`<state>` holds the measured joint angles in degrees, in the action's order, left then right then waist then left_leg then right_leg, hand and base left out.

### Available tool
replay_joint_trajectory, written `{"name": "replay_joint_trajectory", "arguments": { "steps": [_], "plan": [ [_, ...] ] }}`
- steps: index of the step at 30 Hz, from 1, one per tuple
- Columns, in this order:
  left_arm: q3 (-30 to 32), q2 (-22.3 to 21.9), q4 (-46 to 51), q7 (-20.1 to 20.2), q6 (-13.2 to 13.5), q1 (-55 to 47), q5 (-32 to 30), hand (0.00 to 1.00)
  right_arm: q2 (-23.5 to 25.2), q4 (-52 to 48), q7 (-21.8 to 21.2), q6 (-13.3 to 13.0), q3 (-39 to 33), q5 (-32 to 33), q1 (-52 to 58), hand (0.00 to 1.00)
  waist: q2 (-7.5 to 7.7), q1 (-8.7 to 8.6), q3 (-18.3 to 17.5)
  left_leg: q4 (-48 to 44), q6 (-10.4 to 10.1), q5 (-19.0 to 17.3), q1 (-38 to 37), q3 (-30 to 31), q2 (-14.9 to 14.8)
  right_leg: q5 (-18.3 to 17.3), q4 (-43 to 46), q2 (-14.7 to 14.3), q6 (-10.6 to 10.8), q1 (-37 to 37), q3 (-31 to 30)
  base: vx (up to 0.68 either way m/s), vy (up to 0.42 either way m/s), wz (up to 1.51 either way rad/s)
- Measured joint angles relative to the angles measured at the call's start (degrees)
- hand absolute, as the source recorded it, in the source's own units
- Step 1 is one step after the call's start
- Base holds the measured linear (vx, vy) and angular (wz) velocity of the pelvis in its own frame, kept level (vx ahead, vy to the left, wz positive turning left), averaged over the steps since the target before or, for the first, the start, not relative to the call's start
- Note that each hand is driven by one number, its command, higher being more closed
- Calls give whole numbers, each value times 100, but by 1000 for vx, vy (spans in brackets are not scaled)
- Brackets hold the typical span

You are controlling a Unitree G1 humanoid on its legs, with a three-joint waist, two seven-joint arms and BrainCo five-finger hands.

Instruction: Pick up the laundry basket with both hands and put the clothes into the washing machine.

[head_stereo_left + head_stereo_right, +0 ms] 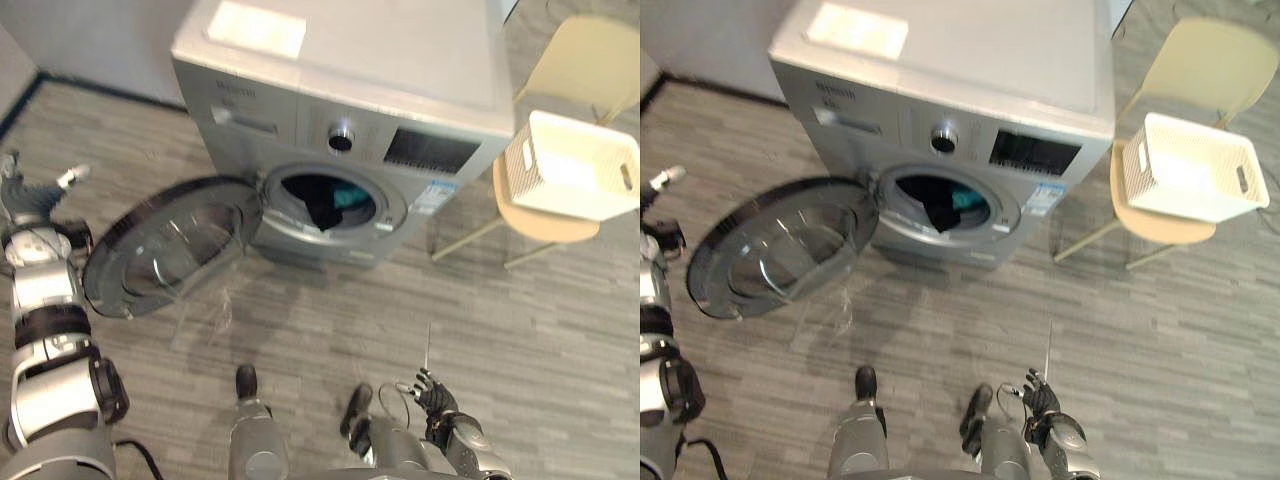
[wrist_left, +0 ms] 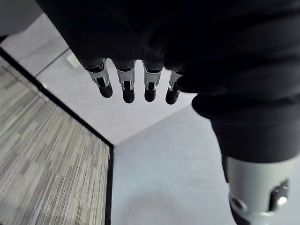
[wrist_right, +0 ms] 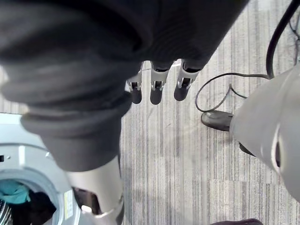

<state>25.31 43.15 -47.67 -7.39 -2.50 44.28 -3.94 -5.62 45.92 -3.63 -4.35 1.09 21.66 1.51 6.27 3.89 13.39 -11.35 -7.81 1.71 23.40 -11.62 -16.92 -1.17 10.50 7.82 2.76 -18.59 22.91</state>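
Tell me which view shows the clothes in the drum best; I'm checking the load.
The left eye view: dark and teal clothes sit framed in the open port of the washing machine. The right eye view shows the same. The right wrist view catches just an edge of them.

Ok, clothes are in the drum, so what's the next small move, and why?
Probably bring the open left hand to the open door and push it shut: dark and teal clothes sit in the drum, the white laundry basket looks empty on the chair, and the right hand hangs low, open.
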Motion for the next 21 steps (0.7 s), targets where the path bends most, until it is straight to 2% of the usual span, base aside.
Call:
{"name": "replay_joint_trajectory", "arguments": {
  "steps": [2,5,7,9,11,15,16,18,19,20,21],
  "plan": [
    [3,83,-260,100,5,541,184,0,78,-105,11,-19,0,160,-7,0,11,-23,162,-56,28,74,369,-149,-100,192,-178,-52,-16,-265,20,-111,28,-3],
    [46,84,-607,173,20,953,371,0,253,-294,103,-20,2,318,-2,0,157,-35,370,-201,43,115,677,-194,-162,376,-417,-100,-3,-390,19,-4,18,-1],
    [562,98,-778,245,19,965,501,0,375,-621,120,-38,2,386,8,0,305,-115,431,-363,44,112,894,-315,-266,474,-578,-176,5,-454,24,44,10,-5],
    [1046,260,-763,366,-30,925,471,0,376,-908,118,-76,-9,492,6,0,329,-142,433,-365,42,111,1023,-368,-338,560,-751,-271,-8,-538,5,39,-36,-26],
    [2158,312,-714,803,-101,195,-289,0,359,-1344,83,-31,-10,492,14,0,343,-107,437,-547,29,101,990,-713,-575,683,-885,-432,9,-566,-255,73,-63,-60],
    [2719,210,-732,1347,-158,-965,-778,0,273,-1926,58,-13,-137,491,26,0,331,-77,437,-697,-80,15,821,-978,-823,684,-885,-622,8,-561,-516,52,-60,-48],
    [2812,129,-743,1558,-181,-1197,-782,0,266,-2024,50,-12,-215,487,37,0,313,-42,430,-697,-105,-37,766,-1007,-865,684,-884,-674,8,-561,-580,41,-27,-32],
    [2803,-379,-743,1975,-256,-1538,-766,0,166,-2103,40,1,-419,476,71,0,214,6,420,-698,-88,-112,711,-1076,-902,685,-870,-701,6,-560,-608,44,-6,-17],
    [2731,-525,-735,2028,-290,-1586,-727,0,149,-2103,39,24,-467,475,78,0,189,17,408,-699,-84,-117,706,-1081,-896,685,-867,-693,6,-558,-609,37,13,2],
    [2511,-751,-741,2116,-365,-1689,-666,0,132,-2103,39,52,-518,467,80,0,148,27,387,-697,-76,-121,689,-1082,-881,684,-857,-677,5,-538,-605,63,37,8],
    [1968,-1130,-744,2185,-476,-1829,-562,0,138,-2102,18,71,-550,436,72,0,107,34,369,-686,-72,-123,582,-1090,-840,683,-850,-646,2,-445,-608,66,42,8]
  ]
}}
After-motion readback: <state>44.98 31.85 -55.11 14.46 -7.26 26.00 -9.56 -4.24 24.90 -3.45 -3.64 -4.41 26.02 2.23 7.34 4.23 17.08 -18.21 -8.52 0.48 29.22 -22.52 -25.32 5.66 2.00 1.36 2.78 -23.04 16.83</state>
